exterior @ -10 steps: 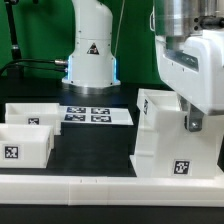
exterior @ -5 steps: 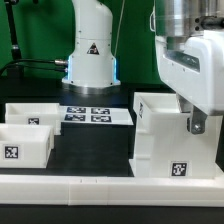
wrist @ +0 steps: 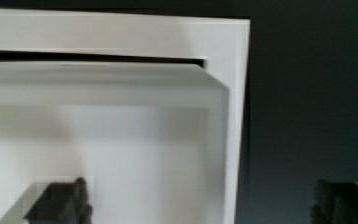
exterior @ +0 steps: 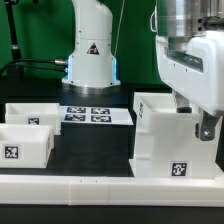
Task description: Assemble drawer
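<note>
Black tabletop holds it all: the drawer housing (exterior: 165,140) stands just behind the white rail (exterior: 60,187), the front tray (exterior: 25,148) and the rear tray (exterior: 35,113) sit well apart from the housing, and the marker board (exterior: 95,115) lies between them. Your gripper (exterior: 206,128) hangs at the housing's wall farthest from the trays. Its fingers (wrist: 51,200) are spread wide, apparently straddling that wall so you can clamp it.

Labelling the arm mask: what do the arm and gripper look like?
White glossy arm, black triangle mark and blue-lit ring at its base, black cable beside it. Gripper: blocky white body under a silver flange, dark grey fingers.
</note>
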You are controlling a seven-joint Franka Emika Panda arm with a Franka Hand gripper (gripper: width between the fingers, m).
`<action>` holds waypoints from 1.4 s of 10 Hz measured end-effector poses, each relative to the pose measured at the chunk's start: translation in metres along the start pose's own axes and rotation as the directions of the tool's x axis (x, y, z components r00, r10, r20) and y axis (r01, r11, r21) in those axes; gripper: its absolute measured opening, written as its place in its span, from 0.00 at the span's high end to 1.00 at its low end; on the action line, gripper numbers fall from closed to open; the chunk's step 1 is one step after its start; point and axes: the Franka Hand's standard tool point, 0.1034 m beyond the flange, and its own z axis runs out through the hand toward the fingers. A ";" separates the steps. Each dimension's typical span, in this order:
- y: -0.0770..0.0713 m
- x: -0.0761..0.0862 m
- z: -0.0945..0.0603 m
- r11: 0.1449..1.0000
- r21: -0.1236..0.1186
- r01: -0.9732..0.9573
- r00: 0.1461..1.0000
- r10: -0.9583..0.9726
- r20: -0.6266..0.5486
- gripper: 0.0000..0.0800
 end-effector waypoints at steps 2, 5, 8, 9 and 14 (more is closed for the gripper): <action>0.002 -0.002 -0.002 0.999 0.000 0.049 0.999 -0.049 0.002 0.19; 0.031 -0.012 -0.035 0.984 0.012 0.177 0.984 -0.177 0.029 0.19; 0.045 -0.010 -0.041 0.963 0.013 0.268 0.963 -0.268 0.026 0.19; 0.045 -0.010 -0.040 0.954 0.013 0.298 0.954 -0.299 0.025 0.19; 0.067 0.012 -0.047 0.574 -0.022 0.819 0.574 -0.817 0.063 0.19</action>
